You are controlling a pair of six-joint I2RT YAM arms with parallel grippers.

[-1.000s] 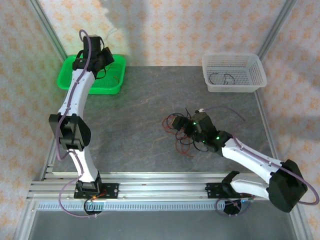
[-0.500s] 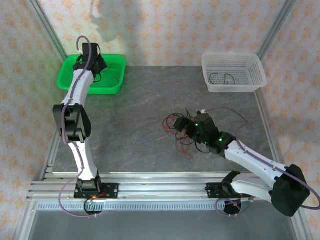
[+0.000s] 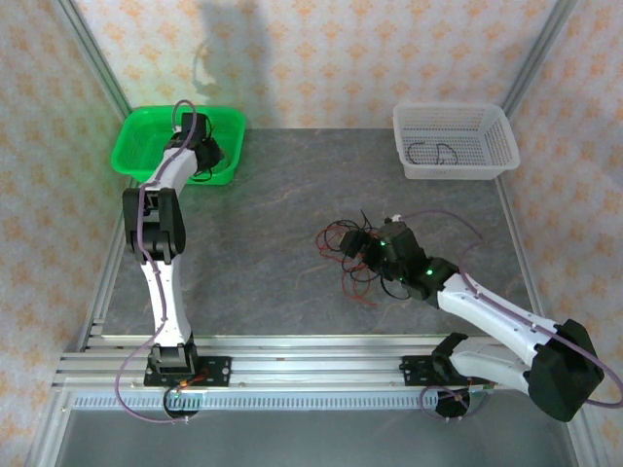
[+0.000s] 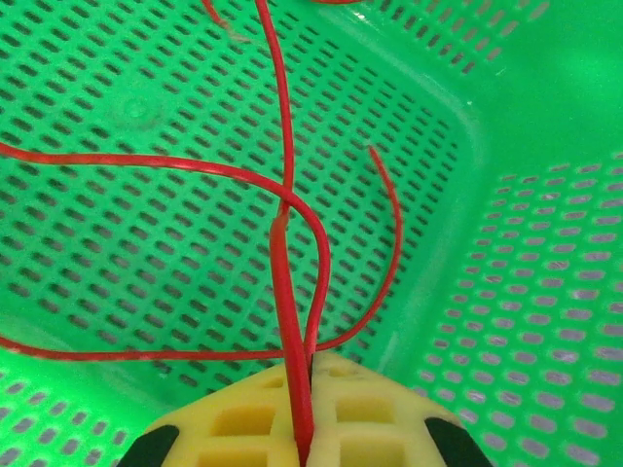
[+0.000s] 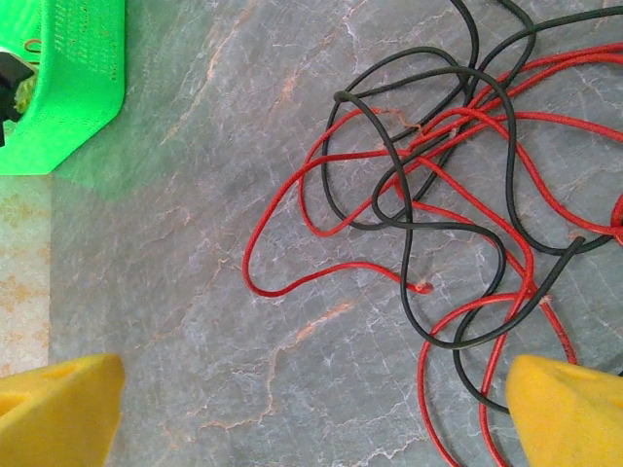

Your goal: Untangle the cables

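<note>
The cables [image 3: 348,258] lie as a loose tangle of thin red and black wires on the grey table, right of the middle. My right gripper [image 3: 375,249] hovers over the tangle, open; in the right wrist view its yellow fingers [image 5: 569,413] stand wide apart with the tangle [image 5: 458,175] beyond them and some of its strands reaching between them. My left gripper [image 3: 205,156] is down inside the green basket [image 3: 142,148]. In the left wrist view the left gripper [image 4: 308,375] is shut on a red cable [image 4: 288,195], whose loops rest on the basket floor [image 4: 545,292].
A white basket [image 3: 494,126] at the back right holds black cables [image 3: 433,153]. The green basket [image 5: 68,78] appears at the top left of the right wrist view. Metal frame posts run along both table sides, and a rail crosses the near edge.
The left arm has folded and swung its gripper, still holding the red cable, from the basket's back edge down into its near right part. The right arm has barely shifted.
</note>
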